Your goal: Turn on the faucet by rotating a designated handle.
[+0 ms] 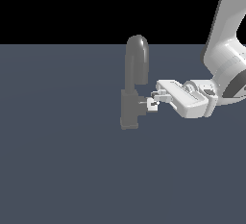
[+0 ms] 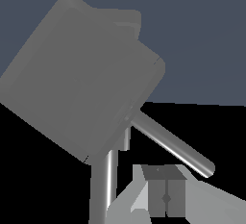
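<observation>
The grey floor (image 1: 57,170) is filling the lower part of the exterior view, with black background above it. The white robot arm (image 1: 226,59) is entering from the exterior view's right and reaching horizontally toward the middle of the scene. The faucet (image 1: 130,88) is standing near the centre of that view, its thick arched spout rising above a blocky base; in the wrist view its body is filling most of the picture as a large grey block. The handle (image 1: 143,104) is projecting from the base toward the exterior view's right, on the side facing the arm. The gripper (image 1: 153,101) is sitting right at the outer end of that handle, appearing to touch or nearly touch it. In the wrist view a thin metallic lever (image 2: 173,144) is extending from the faucet body, with one dark finger pad (image 2: 166,196) lying close beside its far end. Whether the jaws are spread, pressed together or pinching the lever cannot be told from either view. Judging from this, the approach is looking essentially complete, while the rotation itself is remaining to be done; nothing visible is indicating that the faucet is turned on.
</observation>
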`<state>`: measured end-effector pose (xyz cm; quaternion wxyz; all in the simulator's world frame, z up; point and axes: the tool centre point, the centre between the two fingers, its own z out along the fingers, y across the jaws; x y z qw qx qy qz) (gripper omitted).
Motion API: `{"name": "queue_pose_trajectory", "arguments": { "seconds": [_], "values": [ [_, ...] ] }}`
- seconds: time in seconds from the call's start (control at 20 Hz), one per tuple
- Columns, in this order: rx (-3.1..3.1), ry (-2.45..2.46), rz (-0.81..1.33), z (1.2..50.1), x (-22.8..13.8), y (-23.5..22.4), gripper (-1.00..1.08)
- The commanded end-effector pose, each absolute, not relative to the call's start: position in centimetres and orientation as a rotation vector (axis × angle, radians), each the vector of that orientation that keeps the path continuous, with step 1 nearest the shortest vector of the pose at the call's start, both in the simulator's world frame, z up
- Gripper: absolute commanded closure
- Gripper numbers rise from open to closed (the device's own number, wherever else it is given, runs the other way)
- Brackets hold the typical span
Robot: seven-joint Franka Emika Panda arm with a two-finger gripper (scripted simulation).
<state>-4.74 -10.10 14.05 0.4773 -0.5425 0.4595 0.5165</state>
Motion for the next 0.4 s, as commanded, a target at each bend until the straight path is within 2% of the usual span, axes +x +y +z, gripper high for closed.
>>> {"name": "queue_pose_trajectory", "arguments": {
  "seconds": [0.0,0.35],
  "values": [
    [-1.309,1.140,1.279,11.6,-5.8,-10.2,1.08],
    [-1.296,1.151,1.295,7.7,-7.4,-10.4,1.08]
  ]
}}
